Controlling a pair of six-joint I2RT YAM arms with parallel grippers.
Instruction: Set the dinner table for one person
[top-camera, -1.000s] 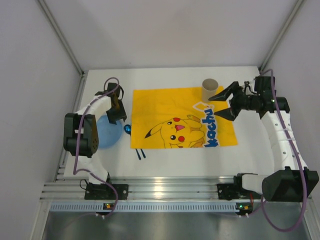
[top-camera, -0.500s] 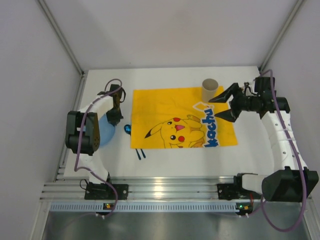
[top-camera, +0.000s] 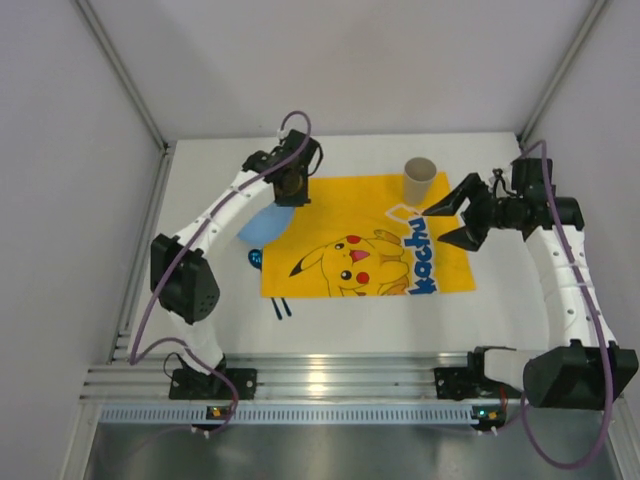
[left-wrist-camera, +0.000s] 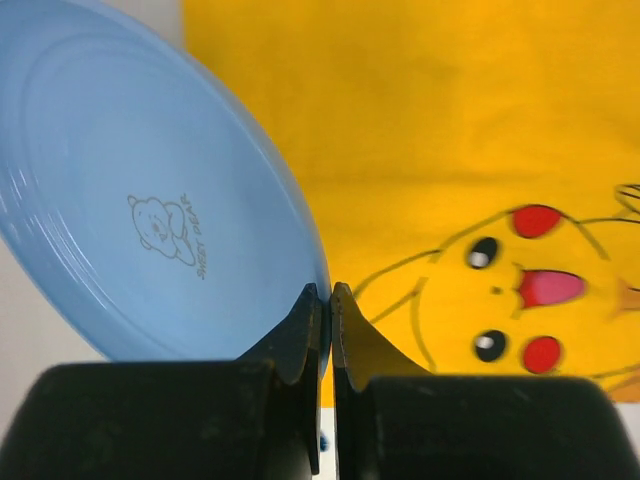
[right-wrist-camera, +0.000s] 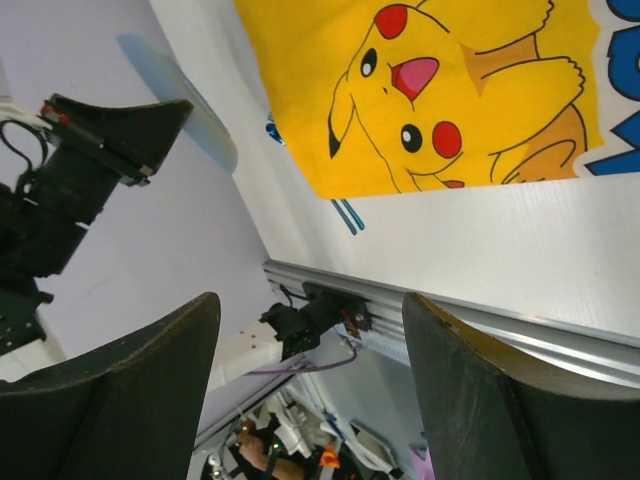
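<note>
My left gripper (top-camera: 289, 186) is shut on the rim of a light blue plate (top-camera: 261, 226). It holds the plate tilted in the air over the far left corner of the yellow Pikachu mat (top-camera: 340, 215). In the left wrist view the jaws (left-wrist-camera: 328, 296) pinch the plate's edge (left-wrist-camera: 150, 190) above the mat (left-wrist-camera: 430, 120). My right gripper (top-camera: 455, 222) is open and empty over the mat's right edge, near a tan paper cup (top-camera: 420, 178). The white dinner table (top-camera: 360, 320) lies under everything.
Blue chopsticks (top-camera: 282, 308) lie on the table off the mat's near left corner and also show in the right wrist view (right-wrist-camera: 348, 214). A small shiny blue object (top-camera: 255, 258) lies by the mat's left edge. Grey walls and a silver rail (top-camera: 320, 378) bound the table.
My left arm has lifted the blue plate off the table left of the mat and carried it away and rightward to the mat's far left corner. My right gripper has drawn back slightly to the right.
</note>
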